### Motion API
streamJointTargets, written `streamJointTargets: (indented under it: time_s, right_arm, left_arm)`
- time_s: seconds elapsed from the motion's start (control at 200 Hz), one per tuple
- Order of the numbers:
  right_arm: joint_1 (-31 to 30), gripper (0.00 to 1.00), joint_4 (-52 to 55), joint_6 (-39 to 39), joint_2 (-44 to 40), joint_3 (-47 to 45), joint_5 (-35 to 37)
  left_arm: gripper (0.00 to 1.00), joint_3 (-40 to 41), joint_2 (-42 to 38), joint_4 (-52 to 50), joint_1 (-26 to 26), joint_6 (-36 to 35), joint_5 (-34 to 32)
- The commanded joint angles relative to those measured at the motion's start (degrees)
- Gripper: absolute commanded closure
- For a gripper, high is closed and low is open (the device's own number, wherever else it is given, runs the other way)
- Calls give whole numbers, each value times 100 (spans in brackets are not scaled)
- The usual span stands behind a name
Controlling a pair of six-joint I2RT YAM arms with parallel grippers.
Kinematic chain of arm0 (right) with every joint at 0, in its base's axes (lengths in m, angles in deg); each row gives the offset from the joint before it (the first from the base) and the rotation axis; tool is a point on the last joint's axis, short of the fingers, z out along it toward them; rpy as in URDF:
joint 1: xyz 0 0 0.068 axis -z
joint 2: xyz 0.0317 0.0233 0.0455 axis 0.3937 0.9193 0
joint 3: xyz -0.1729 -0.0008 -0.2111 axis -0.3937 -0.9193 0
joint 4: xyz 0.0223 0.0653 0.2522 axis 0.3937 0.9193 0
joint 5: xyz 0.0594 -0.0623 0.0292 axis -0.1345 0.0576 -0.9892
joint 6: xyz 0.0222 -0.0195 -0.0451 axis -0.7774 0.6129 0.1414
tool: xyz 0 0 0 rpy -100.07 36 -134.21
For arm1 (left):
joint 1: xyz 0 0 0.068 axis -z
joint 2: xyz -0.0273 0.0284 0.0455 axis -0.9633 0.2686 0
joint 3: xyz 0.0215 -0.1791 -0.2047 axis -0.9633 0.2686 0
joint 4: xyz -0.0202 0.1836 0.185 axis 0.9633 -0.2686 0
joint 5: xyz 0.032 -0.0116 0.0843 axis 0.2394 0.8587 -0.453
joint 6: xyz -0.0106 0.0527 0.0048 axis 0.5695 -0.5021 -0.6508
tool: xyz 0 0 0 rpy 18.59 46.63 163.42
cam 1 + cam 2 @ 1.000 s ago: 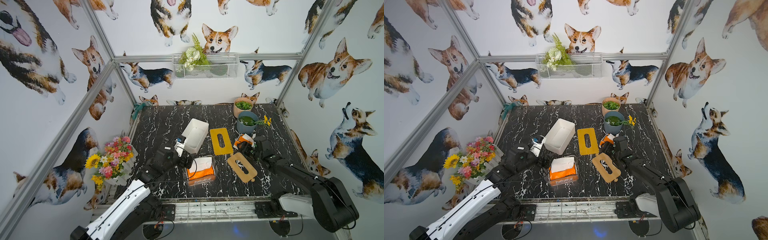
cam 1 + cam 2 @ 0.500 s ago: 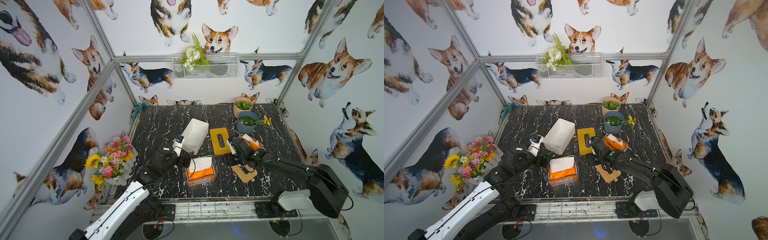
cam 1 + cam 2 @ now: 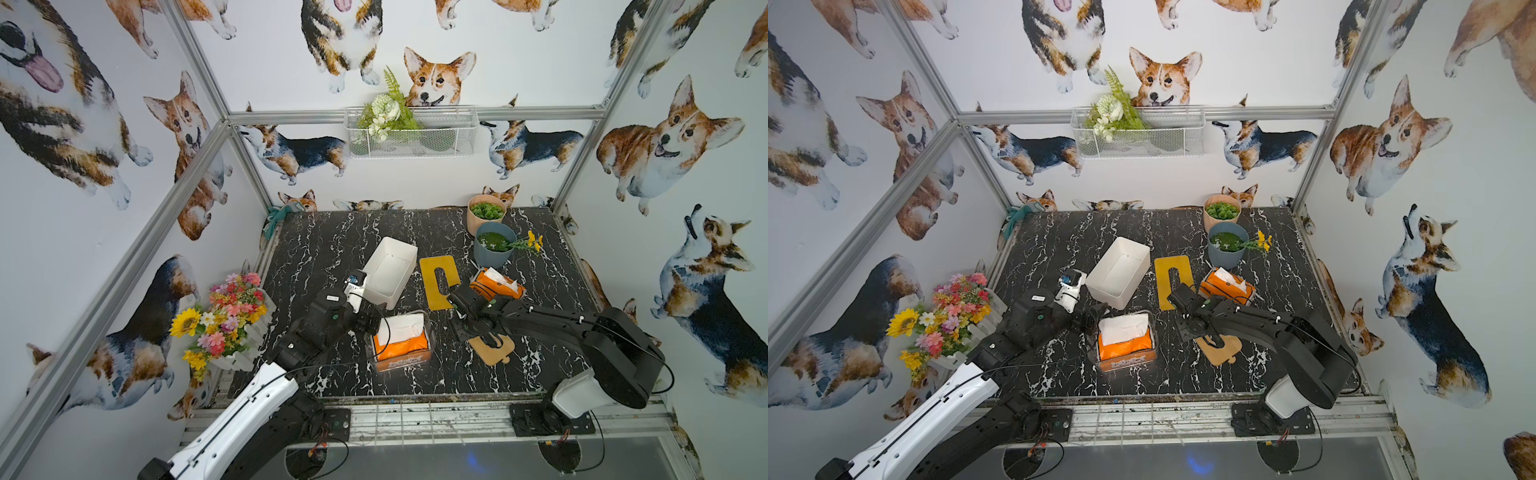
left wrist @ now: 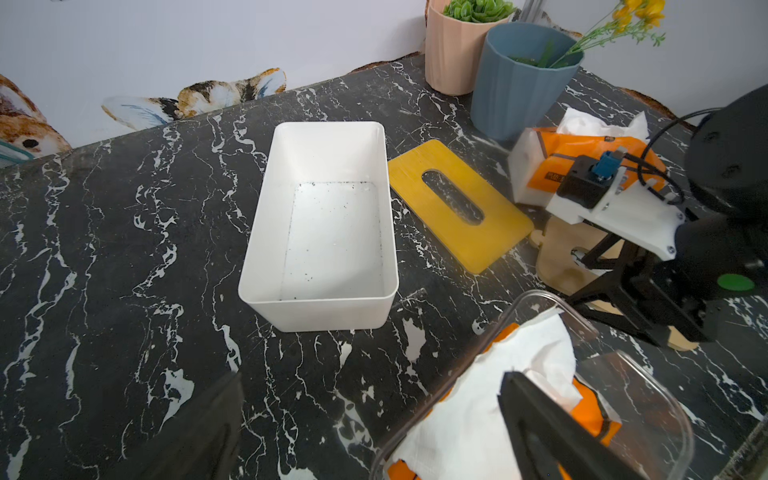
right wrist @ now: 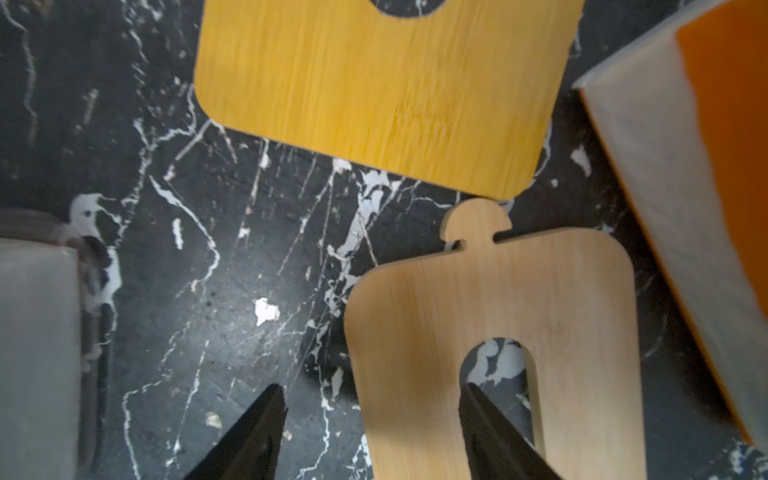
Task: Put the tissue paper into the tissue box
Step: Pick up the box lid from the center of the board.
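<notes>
Already the orange tissue pack [image 3: 401,338] sits inside the clear tissue box [image 4: 536,294], lower centre in both top views, left hand [image 4: 372,376] spread wide at its edge, right hand [image 5: 370,390], jaws apart, over the unfitted wooden lid [image 5: 519,299].

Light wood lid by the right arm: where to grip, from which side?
Pinch the strip between slot and long edge, from straight above. The light wood lid lies flat on the table, so likely only the slot admits a finger. The open right pincer hangs astride that strip.
</notes>
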Motion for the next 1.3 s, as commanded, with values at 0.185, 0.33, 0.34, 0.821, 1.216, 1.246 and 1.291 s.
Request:
streamJointTargets:
  time_s: [0.185, 0.33, 0.34, 0.821, 1.216, 1.246, 1.291]
  right_arm:
    - [10, 33, 334, -104, 10, -64, 113]
    - [5, 33, 349, -145, 74, -96, 90]
    - [9, 33, 351, -149, 83, -98, 91]
    - [198, 47, 580, -181, 502, 41, -338]
    - [185, 71, 429, -232, 105, -15, -214]
    - [185, 73, 392, -239, 23, -16, -224]
    - [185, 76, 358, -241, -112, -13, -248]
  left_arm:
    - [0, 32, -35, 56, -9, -42, -13]
    - [0, 32, -42, 45, -6, -33, 9]
    - [0, 39, -45, 46, -8, -33, 11]
    - [0, 51, -102, 78, -10, -33, 31]
    - [0, 68, -93, 91, -4, -42, 47]
    - [0, 72, -101, 91, -8, -43, 46]
    - [0, 69, -101, 91, -4, -42, 46]
